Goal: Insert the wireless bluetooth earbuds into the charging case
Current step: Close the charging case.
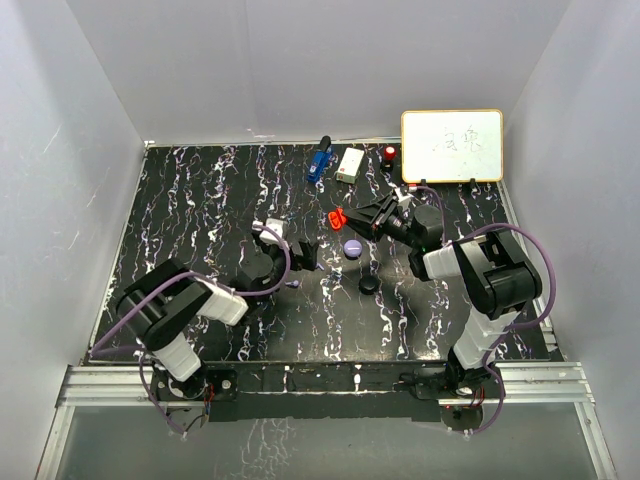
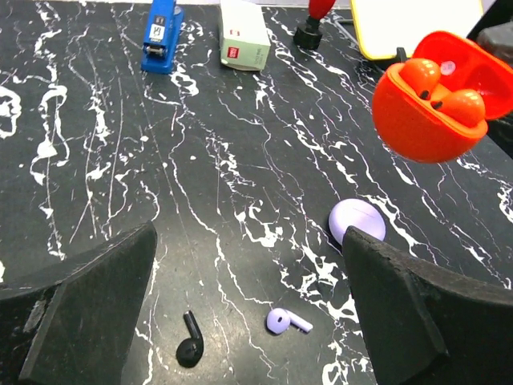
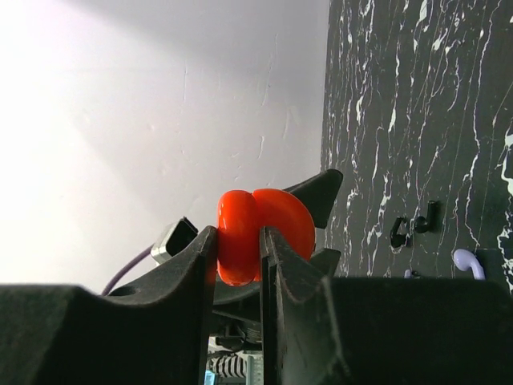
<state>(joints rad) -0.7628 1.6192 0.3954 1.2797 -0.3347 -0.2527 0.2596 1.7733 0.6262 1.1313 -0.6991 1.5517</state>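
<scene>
My right gripper (image 1: 352, 217) is shut on an open red charging case (image 1: 336, 217) and holds it above the table. In the left wrist view the red case (image 2: 433, 96) has two red earbuds (image 2: 445, 92) seated in it. In the right wrist view the right gripper (image 3: 238, 241) pinches the case (image 3: 280, 216) edge-on. My left gripper (image 2: 248, 233) is open and empty, low over the table. A black earbud (image 2: 190, 343) and a lavender earbud (image 2: 284, 322) lie loose between its fingers. A shut lavender case (image 2: 358, 221) sits by its right finger (image 2: 409, 305).
A black round case (image 1: 369, 285) lies near the table's middle, with the lavender case (image 1: 352, 247) behind it. At the back stand a blue stapler (image 2: 163, 28), a white box (image 2: 244, 36), a red-topped object (image 2: 317, 16) and a whiteboard (image 1: 452, 145).
</scene>
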